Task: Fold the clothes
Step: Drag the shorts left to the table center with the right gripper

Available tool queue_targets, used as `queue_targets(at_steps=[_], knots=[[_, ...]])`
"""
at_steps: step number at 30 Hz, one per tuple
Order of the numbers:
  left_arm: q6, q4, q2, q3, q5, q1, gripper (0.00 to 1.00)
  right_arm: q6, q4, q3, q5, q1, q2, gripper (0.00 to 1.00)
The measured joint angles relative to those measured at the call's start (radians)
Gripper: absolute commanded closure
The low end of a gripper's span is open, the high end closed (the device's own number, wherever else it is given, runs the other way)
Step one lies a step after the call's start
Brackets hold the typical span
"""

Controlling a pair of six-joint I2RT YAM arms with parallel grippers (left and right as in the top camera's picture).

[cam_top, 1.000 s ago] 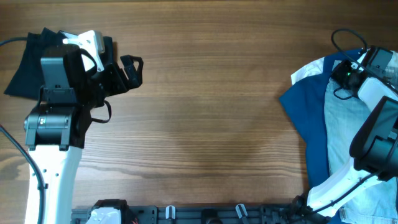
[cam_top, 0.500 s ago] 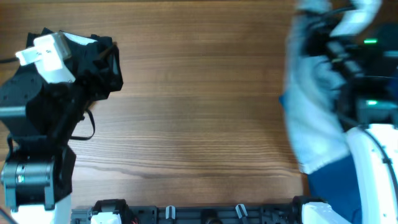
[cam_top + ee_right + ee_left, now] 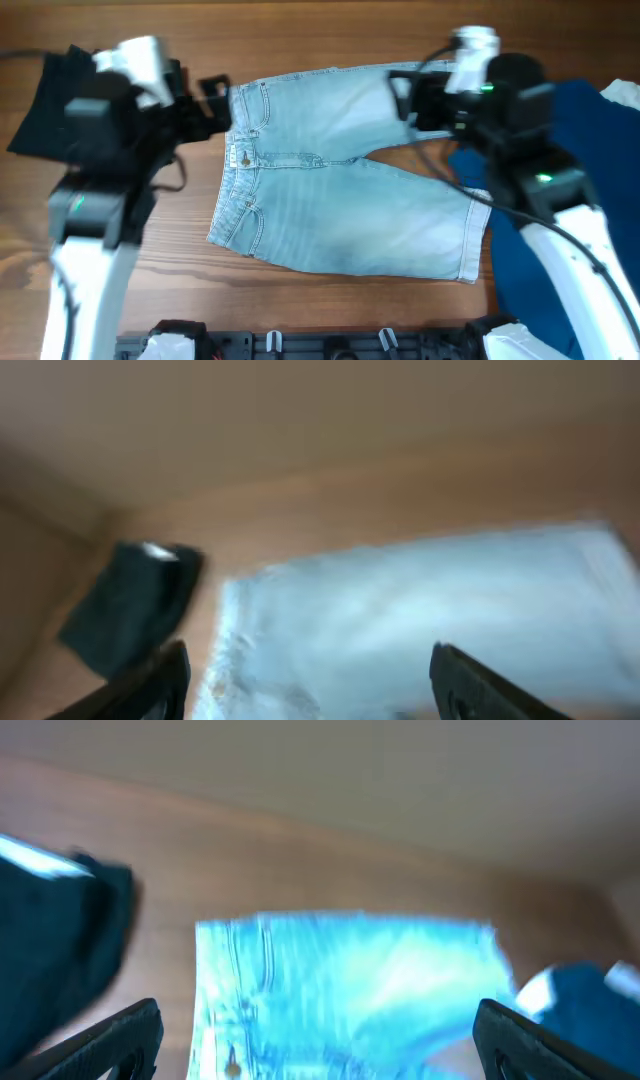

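Note:
Pale-blue denim shorts (image 3: 330, 190) lie spread flat across the middle of the table, waistband to the left and legs to the right. My left gripper (image 3: 215, 105) hovers at the waistband's upper corner, open; in the left wrist view its fingers (image 3: 115, 1038) stand wide apart over the shorts (image 3: 340, 980). My right gripper (image 3: 405, 95) is over the upper leg hem, open, with nothing between its fingers (image 3: 160, 685); the shorts (image 3: 420, 610) lie below it. A black garment (image 3: 50, 100) sits at the far left. A navy garment (image 3: 560, 200) lies at the right.
A white cloth piece (image 3: 622, 92) shows at the right edge on the navy pile. The black garment (image 3: 130, 605) also shows in the right wrist view, left of the shorts. A black rail (image 3: 330, 345) runs along the table's front edge.
The shorts came off the right pile and now lie spread in the middle. My right gripper swung left with them and opened. My left arm barely moved.

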Motion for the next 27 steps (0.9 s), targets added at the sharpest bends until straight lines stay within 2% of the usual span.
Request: queue_targets(at_steps=[3, 4, 5, 7, 8, 9, 10, 11, 13, 14, 15, 17, 21, 25, 27], knots=[[0.018, 0.029, 0.254, 0.002, -0.027, -0.042, 0.02, 0.01, -0.185, 0.0, 0.01, -0.124, -0.003, 0.23], [0.018, 0.057, 0.344, 0.002, -0.029, -0.042, 0.13, 0.01, -0.22, -0.002, 0.01, -0.149, -0.003, 0.22], [0.019, 0.085, 0.425, 0.002, -0.026, -0.042, 0.0, 0.01, -0.242, -0.002, 0.012, -0.163, -0.003, 0.22], [0.037, 0.157, 0.533, 0.0, -0.029, -0.042, 0.03, 0.01, -0.263, -0.002, 0.012, -0.166, -0.003, 0.21], [0.036, 0.252, 0.587, 0.001, -0.034, -0.042, 0.07, 0.01, -0.274, -0.002, 0.012, -0.166, -0.004, 0.21], [0.038, 0.307, 0.642, 0.004, -0.038, -0.042, 0.15, 0.01, -0.277, -0.002, 0.012, -0.166, -0.003, 0.21], [0.041, 0.356, 0.689, 0.004, -0.041, -0.04, 0.28, 0.01, -0.282, -0.002, 0.012, -0.166, -0.003, 0.21], [0.043, 0.399, 0.747, 0.003, -0.045, -0.04, 0.36, 0.01, -0.285, -0.002, 0.012, -0.166, -0.003, 0.21], [0.046, 0.456, 0.837, 0.003, -0.053, -0.038, 0.64, 0.011, -0.302, -0.002, 0.012, -0.166, -0.003, 0.21], [0.047, 0.464, 0.857, 0.003, -0.056, -0.038, 0.68, 0.01, -0.301, -0.002, 0.012, -0.166, 0.0, 0.21], [0.043, 0.469, 0.865, 0.003, -0.056, -0.038, 0.82, 0.012, -0.304, -0.002, 0.012, -0.166, 0.004, 0.21], [0.049, 0.475, 0.879, 0.003, -0.065, -0.038, 0.91, 0.027, -0.305, -0.002, 0.012, -0.166, 0.028, 0.21], [0.051, 0.475, 0.89, 0.003, -0.124, -0.03, 0.93, 0.052, -0.307, -0.002, 0.012, -0.166, 0.063, 0.21], [0.025, 0.509, 0.928, 0.024, -0.114, 0.033, 0.96, 0.055, -0.309, -0.002, 0.012, -0.166, 0.09, 0.23], [-0.013, 0.513, 0.933, 0.031, -0.11, 0.108, 0.96, 0.046, -0.307, -0.002, 0.012, -0.166, 0.127, 0.28]])
